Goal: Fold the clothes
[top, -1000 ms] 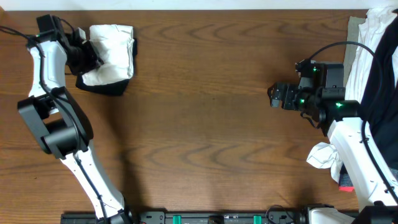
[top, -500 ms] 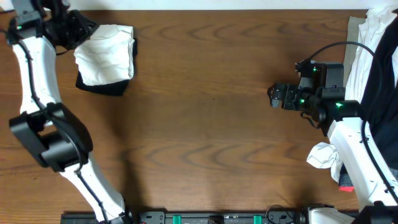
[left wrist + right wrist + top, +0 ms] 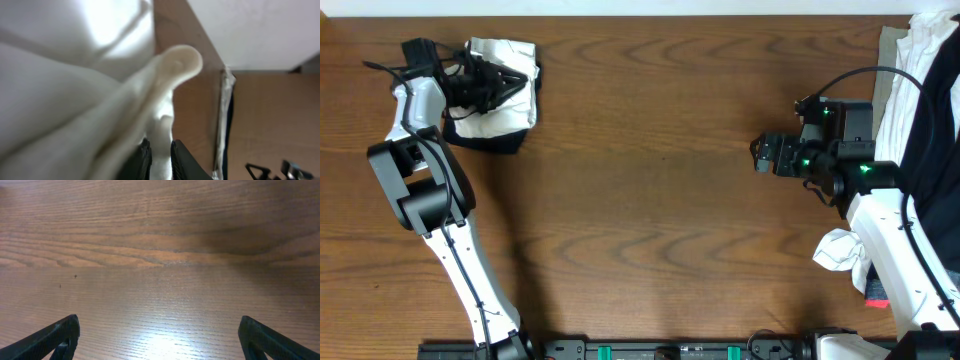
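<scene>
**White bundle pinched at the far left corner of the tabletop**

The folded white fabric garment (image 3: 510, 60) lies at the far left corner of the brown wood-grain tabletop (image 3: 640, 200), near its far edge. It rests on a black fabric garment (image 3: 485, 142), which shows as a dark band along the white bundle's near side.

The left end effector (image 3: 488, 85) reaches in from the left and sits over the white bundle. In the left wrist view the white cloth fills most of the picture. The two dark fingertips (image 3: 145, 160) stand close together at the bottom edge, with a raised fold of the white garment (image 3: 165, 90) clamped between them. The left end effector (image 3: 160, 162) is therefore closed on the white garment.

The middle of the tabletop lies between the two arms. The right end effector (image 3: 760, 155) hangs over bare wood on the right side, well apart from the bundle. The right wrist view shows its fingertips (image 3: 65, 330) spread to the two lower corners of the picture, so it (image 3: 157, 332) is wide open and holds nothing.

A heap of white and black clothes (image 3: 925, 60) lies at the right edge of the tabletop, behind the right arm. A small crumpled white cloth (image 3: 840, 250) lies beside that arm's white link, nearer the front.
</scene>
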Available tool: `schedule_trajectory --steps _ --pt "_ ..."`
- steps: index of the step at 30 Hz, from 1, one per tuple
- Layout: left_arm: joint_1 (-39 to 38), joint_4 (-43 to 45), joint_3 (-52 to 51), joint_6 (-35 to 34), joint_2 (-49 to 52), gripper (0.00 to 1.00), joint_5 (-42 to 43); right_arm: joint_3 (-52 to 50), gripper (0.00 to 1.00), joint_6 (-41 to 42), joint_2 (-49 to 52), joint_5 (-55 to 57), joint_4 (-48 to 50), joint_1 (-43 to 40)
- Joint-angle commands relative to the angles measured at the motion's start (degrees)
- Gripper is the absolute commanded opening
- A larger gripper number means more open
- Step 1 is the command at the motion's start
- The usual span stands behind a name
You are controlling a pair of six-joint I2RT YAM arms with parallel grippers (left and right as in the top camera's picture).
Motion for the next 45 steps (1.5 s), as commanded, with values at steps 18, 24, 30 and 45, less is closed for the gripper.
schedule_trajectory --steps 18,24,30,45 --pt "1.1 -3.6 0.0 2.1 -20.1 0.17 -8.3 0.1 0.99 -0.4 -0.3 0.2 0.0 -0.4" --pt "0.0 -13.5 0.0 -6.1 -34.8 0.25 -36.7 0.1 0.99 -0.4 -0.3 0.2 0.0 -0.4" --pt "0.0 -22.5 0.0 -8.3 -42.0 0.68 -45.6 0.1 0.99 -0.4 -0.3 0.2 0.0 -0.4" --pt "0.0 -27.2 0.0 -8.2 -42.6 0.98 -46.4 0.1 0.99 -0.4 -0.3 0.2 0.0 -0.4"
